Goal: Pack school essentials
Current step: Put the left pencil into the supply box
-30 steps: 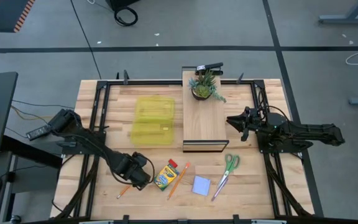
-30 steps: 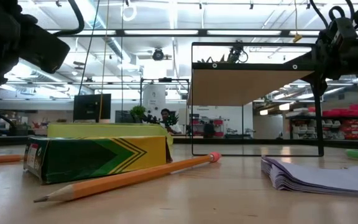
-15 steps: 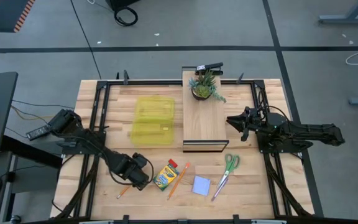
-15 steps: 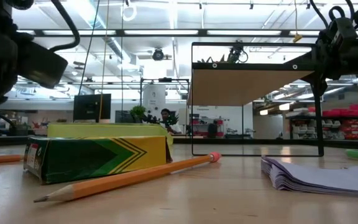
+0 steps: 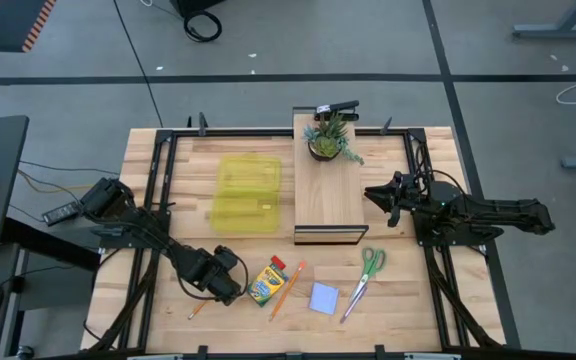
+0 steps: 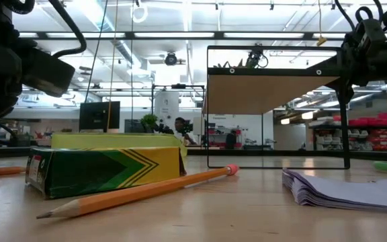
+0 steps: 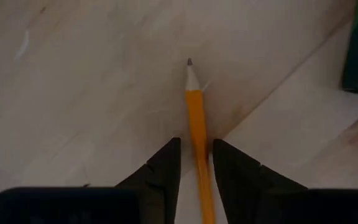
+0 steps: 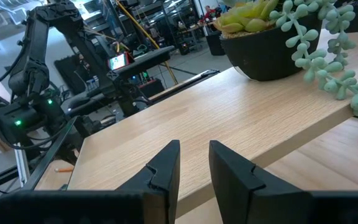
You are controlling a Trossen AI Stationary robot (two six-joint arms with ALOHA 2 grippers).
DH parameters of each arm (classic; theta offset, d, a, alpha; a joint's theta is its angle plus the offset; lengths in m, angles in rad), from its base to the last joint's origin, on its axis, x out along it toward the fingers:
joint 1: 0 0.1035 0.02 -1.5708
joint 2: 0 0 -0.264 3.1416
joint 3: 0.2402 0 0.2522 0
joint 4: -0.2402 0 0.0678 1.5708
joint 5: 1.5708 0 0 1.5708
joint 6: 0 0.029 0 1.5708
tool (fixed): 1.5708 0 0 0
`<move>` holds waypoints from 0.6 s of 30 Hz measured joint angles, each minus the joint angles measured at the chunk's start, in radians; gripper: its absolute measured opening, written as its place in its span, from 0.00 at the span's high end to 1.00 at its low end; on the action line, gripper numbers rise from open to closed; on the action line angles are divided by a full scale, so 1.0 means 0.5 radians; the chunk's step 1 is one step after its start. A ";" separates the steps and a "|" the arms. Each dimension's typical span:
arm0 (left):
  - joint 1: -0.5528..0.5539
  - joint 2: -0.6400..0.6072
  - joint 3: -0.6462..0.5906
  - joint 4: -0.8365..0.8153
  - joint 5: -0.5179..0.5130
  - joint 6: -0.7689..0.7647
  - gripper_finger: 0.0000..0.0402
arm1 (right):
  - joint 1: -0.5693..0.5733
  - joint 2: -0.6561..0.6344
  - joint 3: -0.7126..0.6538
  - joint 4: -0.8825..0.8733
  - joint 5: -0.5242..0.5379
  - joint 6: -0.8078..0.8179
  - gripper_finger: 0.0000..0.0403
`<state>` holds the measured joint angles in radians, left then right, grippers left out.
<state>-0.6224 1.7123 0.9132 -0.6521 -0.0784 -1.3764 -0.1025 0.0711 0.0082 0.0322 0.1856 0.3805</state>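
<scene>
My left gripper [image 5: 215, 289] points down over the near-left orange pencil [image 7: 196, 118], which lies flat on the table. Its fingers are open a little and stand on either side of the shaft, with a sliver of wood showing on each side. The pencil's tip [image 7: 189, 62] points away past the fingers. A second pencil [image 5: 286, 290], the crayon box [image 5: 265, 283], the blue sticky pad [image 5: 323, 298] and the green-handled scissors [image 5: 363, 278] lie flat along the near edge. My right gripper [image 5: 373, 197] waits level beside the wooden shelf, slightly open with nothing between its fingers.
A translucent yellow case [image 5: 246, 194] lies left of a raised wooden shelf [image 5: 326, 200], which carries a potted plant [image 5: 330, 140]. A black frame [image 5: 163, 190] runs around the table. Bare wood lies between the case and the stationery.
My left gripper has sunk straight down onto the near-left pencil; in the low view the arm now hides that pencil's left end. The pencil and the other things have stayed where they were.
</scene>
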 joint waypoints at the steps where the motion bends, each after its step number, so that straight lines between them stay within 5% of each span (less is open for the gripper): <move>1: -0.001 0.000 -0.001 0.000 0.001 0.000 0.77 | -0.001 0.001 0.000 0.000 0.000 0.000 0.77; 13: -0.018 0.003 -0.004 0.018 0.011 0.002 0.97 | 0.000 0.000 0.000 0.001 0.000 0.000 0.77; 18: -0.019 0.003 -0.004 0.016 0.015 0.017 0.97 | -0.001 0.000 0.000 0.001 0.000 0.000 0.77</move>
<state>-0.6319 1.7138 0.9112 -0.6442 -0.0711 -1.3678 -0.1027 0.0712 0.0082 0.0326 0.1856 0.3805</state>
